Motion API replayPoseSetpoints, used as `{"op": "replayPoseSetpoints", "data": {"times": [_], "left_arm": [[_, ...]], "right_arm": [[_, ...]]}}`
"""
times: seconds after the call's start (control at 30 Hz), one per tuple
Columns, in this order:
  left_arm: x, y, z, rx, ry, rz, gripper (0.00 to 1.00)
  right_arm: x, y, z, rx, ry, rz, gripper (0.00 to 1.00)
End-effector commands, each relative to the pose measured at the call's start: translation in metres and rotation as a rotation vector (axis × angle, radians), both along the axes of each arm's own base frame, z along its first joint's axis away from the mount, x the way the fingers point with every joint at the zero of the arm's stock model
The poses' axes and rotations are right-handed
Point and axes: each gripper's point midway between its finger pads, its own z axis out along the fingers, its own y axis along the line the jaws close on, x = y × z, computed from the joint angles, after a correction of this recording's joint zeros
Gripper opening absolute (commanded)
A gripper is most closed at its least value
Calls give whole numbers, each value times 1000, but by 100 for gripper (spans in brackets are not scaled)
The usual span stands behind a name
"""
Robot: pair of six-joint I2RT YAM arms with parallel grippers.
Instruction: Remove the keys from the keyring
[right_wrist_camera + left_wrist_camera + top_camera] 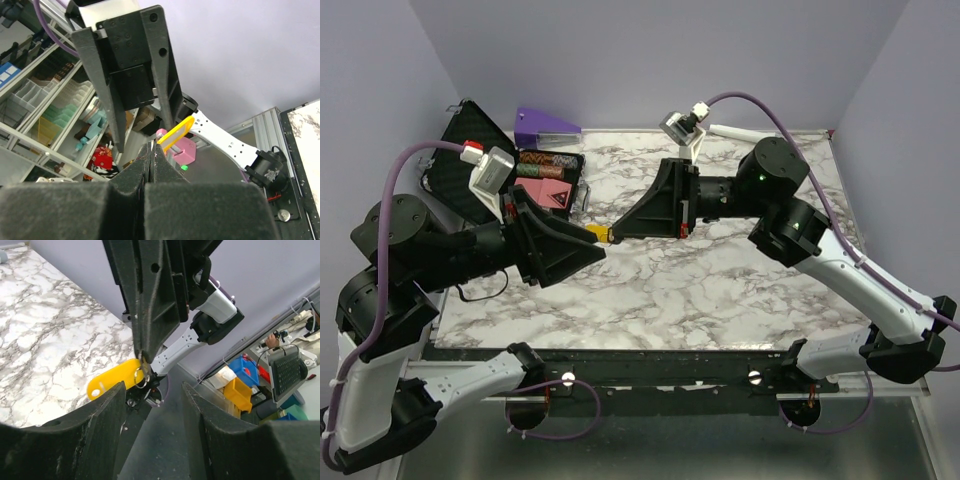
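A plastic tag shows as a small flat yellow piece (596,233) hanging from a thin metal keyring (142,378) above the middle of the marble table (720,290). The yellow piece also shows in the left wrist view (112,380) and the right wrist view (175,133). My right gripper (612,233) is shut, its tips (152,148) pinching the keyring at the top of the yellow piece. My left gripper (597,243) is open. Its fingers (95,432) stand wide apart just below and in front of the yellow piece, not touching it.
An open black case (535,175) with coloured items lies at the back left, a purple object (545,125) behind it. A white cylinder (735,131) lies at the back right edge. The two arms meet tip to tip over the table's middle.
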Motion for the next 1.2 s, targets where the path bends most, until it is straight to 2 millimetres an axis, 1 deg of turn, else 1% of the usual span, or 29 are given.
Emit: {"op": "replayPoseSetpoints", "data": {"times": [0.0, 0.2, 0.37, 0.53, 0.73, 1.1, 1.17], "left_arm": [[1, 1, -1, -1, 13, 2, 56], [3, -3, -5, -1, 28, -17, 55], [1, -8, -1, -29, 24, -54, 52], [-1, -12, 3, -38, 17, -79, 45], [-2, -10, 8, -44, -1, -82, 36], [-5, -15, 7, -38, 0, -134, 29], [-4, -15, 8, -39, 2, -133, 26]], "right_arm": [[-12, -9, 21, 68, -45, 44, 1], [-15, -10, 23, 84, -47, 62, 1], [-15, -9, 24, 83, -47, 68, 1], [-14, -6, 22, 77, -44, 74, 1], [-13, -4, 20, 71, -43, 78, 1], [-12, -2, 17, 64, -42, 85, 1], [-12, -2, 16, 62, -43, 85, 1]]}}
